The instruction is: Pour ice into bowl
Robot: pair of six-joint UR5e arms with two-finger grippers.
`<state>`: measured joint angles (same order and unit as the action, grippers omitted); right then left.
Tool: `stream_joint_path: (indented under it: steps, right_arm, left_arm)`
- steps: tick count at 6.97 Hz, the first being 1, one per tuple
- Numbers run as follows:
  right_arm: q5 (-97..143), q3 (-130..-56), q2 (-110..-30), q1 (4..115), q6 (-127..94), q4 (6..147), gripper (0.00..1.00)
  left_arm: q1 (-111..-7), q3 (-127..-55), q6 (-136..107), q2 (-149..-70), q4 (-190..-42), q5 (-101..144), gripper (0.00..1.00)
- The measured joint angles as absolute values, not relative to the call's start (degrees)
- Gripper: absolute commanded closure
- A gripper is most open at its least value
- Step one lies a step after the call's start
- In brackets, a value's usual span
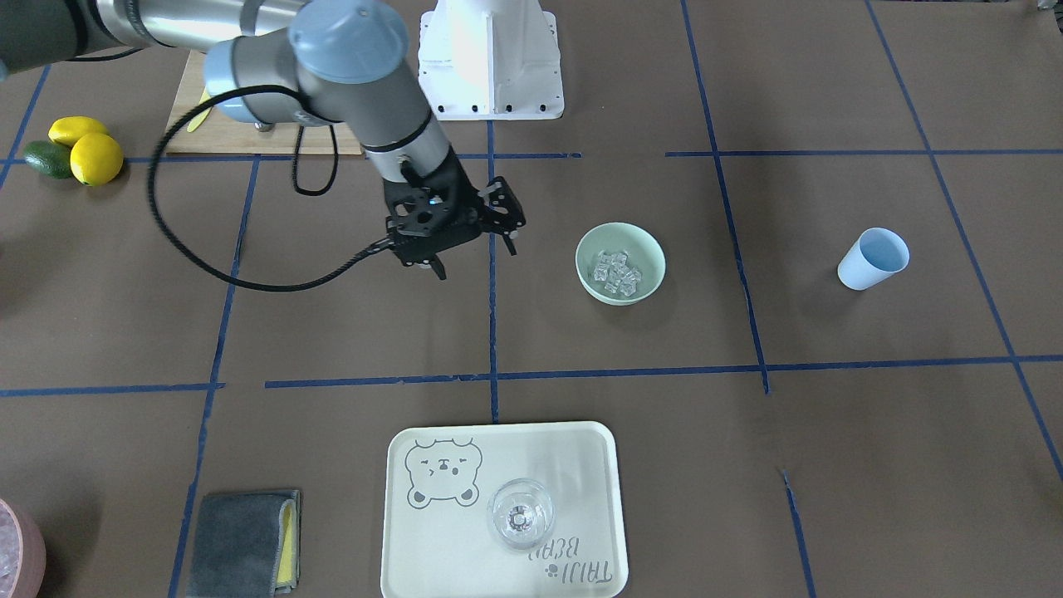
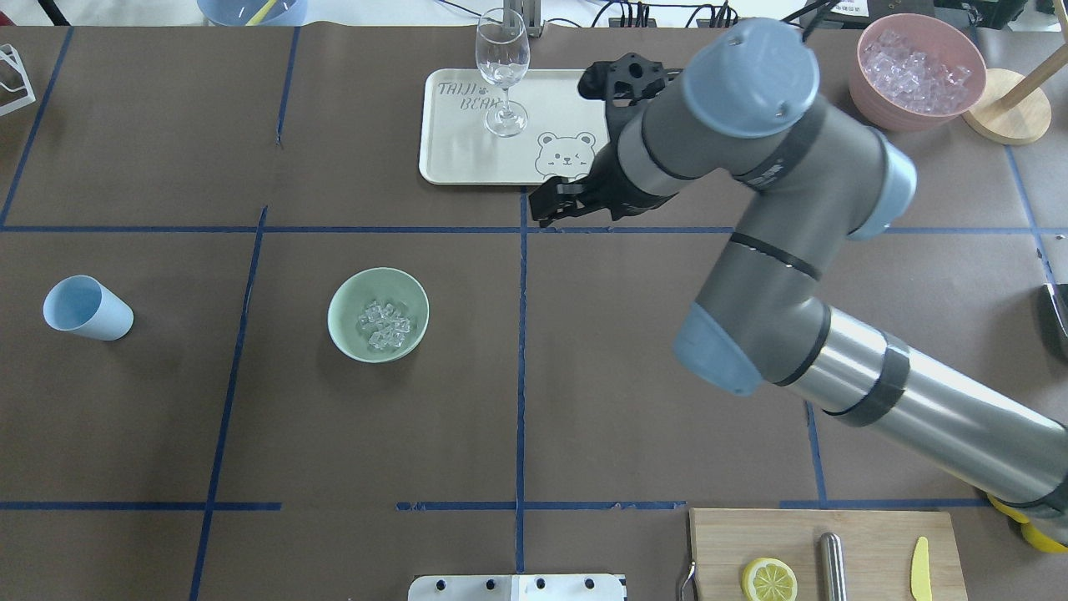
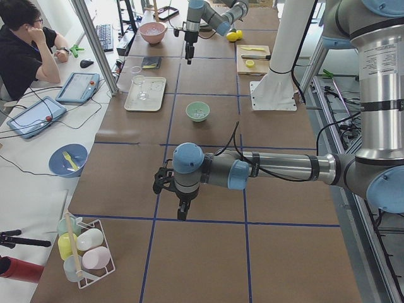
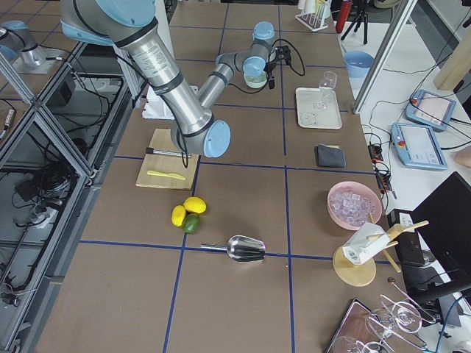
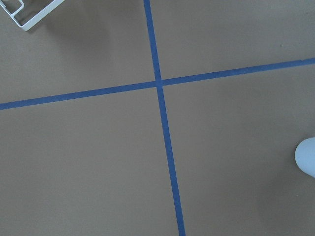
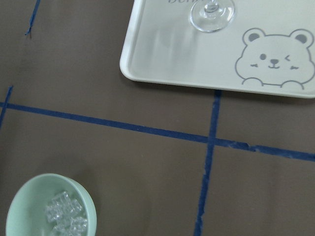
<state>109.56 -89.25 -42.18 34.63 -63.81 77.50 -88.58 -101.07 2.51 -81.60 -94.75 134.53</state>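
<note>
The pale mint-green bowl (image 1: 656, 249) stands on the brown table with a handful of clear ice cubes (image 1: 616, 272) inside it. It also shows in the overhead view (image 2: 342, 310) and the right wrist view (image 6: 19, 199), with the ice (image 2: 384, 325) in it. My right gripper (image 1: 475, 257) is open and empty. It hangs above the table beside the bowl, apart from it, towards the tray. My left gripper (image 3: 182, 213) shows only in the exterior left view, so I cannot tell if it is open or shut. It is over bare table, far from the bowl.
A light blue cup (image 1: 872, 259) sits far from the bowl on the robot's left. A cream tray (image 1: 432, 540) holds a wine glass (image 1: 521, 513). A pink bowl of ice (image 2: 916, 71), a cutting board (image 2: 868, 534), lemons (image 1: 95, 158) and a grey cloth (image 1: 241, 540) lie around the edges.
</note>
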Motion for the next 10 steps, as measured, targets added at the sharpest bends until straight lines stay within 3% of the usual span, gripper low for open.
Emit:
stream_joint_path:
  steps: [3,4,5,6,10]
  right_arm:
    - [101.9,-73.1,-32.5,27.9,-68.2,77.1,0.17]
    - [101.1,-71.3,-31.8,26.8,-68.3,77.0,0.37]
    - [100.8,-69.8,-31.1,25.8,-68.4,77.0,0.83]
    - [100.7,-68.0,-29.9,25.2,-68.4,76.9,1.00]
    - [100.7,-66.4,-28.4,24.1,-68.5,76.9,1.00]
  left_arm:
    - [-88.8,-101.4,2.8,-82.1,-93.6,134.5,0.00]
    - [-88.9,-101.3,2.8,-82.3,-93.6,134.5,0.00]
    - [-88.9,-101.3,2.8,-82.4,-93.6,134.5,0.00]
    - [-88.9,-101.3,2.8,-82.6,-93.6,134.5,0.00]
    - [-88.9,-101.2,2.8,-82.9,-93.6,134.5,0.00]
